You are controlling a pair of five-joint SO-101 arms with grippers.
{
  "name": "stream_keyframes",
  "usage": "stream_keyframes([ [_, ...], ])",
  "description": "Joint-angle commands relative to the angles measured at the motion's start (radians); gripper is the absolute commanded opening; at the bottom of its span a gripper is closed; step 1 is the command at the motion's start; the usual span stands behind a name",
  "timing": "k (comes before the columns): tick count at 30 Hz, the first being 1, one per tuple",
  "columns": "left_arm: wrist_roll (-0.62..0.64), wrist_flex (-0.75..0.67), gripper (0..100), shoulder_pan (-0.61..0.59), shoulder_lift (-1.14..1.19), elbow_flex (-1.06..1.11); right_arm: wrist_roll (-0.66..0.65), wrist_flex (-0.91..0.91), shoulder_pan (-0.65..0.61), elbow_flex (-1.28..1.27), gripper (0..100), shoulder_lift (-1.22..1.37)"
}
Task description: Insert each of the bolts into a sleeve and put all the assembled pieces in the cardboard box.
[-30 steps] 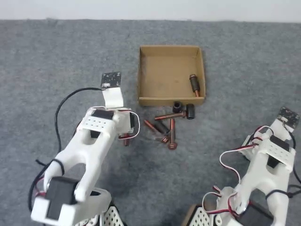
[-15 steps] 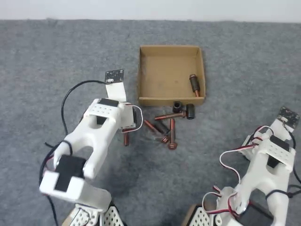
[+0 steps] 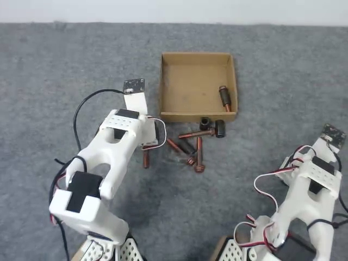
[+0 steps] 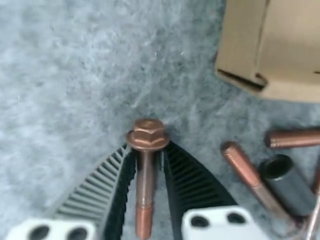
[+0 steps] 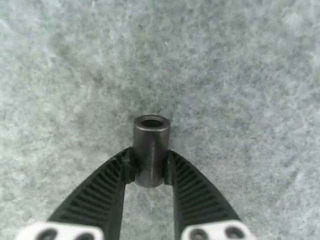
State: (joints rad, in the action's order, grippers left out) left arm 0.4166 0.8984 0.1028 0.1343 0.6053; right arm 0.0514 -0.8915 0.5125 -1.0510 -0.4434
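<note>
my left gripper (image 4: pixel 146 150) is closing on a copper-coloured hex-head bolt (image 4: pixel 145 185). the shank lies along the gap between the ribbed black fingers (image 4: pixel 112 175) and the flanged head sticks out past their tips. from above, that bolt lies on the grey felt-like table (image 3: pixel 65 65), just left of the loose pile and near the front-left corner of the shallow brown cardboard box (image 3: pixel 197 116).

my right gripper (image 5: pixel 150 162) is closed on a short dark metal sleeve (image 5: pixel 150 142), gripped around its lower part with the open bore facing away from the wrist. there is grey felt beneath it. the right arm (image 3: pixel 312 187) sits well off to the side of the box.

inside the box, a dark sleeve with a copper end showing (image 3: pixel 224 98) lies against the right wall.

just in front of the box are three loose copper bolts: one lying front to back (image 3: pixel 199 155), one diagonal (image 3: pixel 175 145), and one crosswise (image 3: pixel 194 133). the crosswise one meets a dark sleeve at its end (image 3: pixel 219 128); i cannot tell whether it is seated in it. a small dark sleeve (image 3: pixel 204 122) stands beside the box's front wall, and another (image 3: pixel 187 147) lies among the bolts.
</note>
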Motion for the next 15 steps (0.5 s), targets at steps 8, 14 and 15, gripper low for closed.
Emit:
stream_keyframes([
  [8, 0.008, -0.018, 1, -0.003, -0.017, -0.025, -0.014, -0.004, -0.012, 0.006, 0.7, -0.056],
  [14, 0.006, -0.020, 1, -0.014, -0.017, -0.027, -0.014, 0.007, -0.018, 0.006, 0.8, -0.051],
  [15, 0.006, -0.020, 1, -0.028, -0.017, -0.027, -0.014, 0.022, -0.018, 0.006, 0.8, -0.051],
])
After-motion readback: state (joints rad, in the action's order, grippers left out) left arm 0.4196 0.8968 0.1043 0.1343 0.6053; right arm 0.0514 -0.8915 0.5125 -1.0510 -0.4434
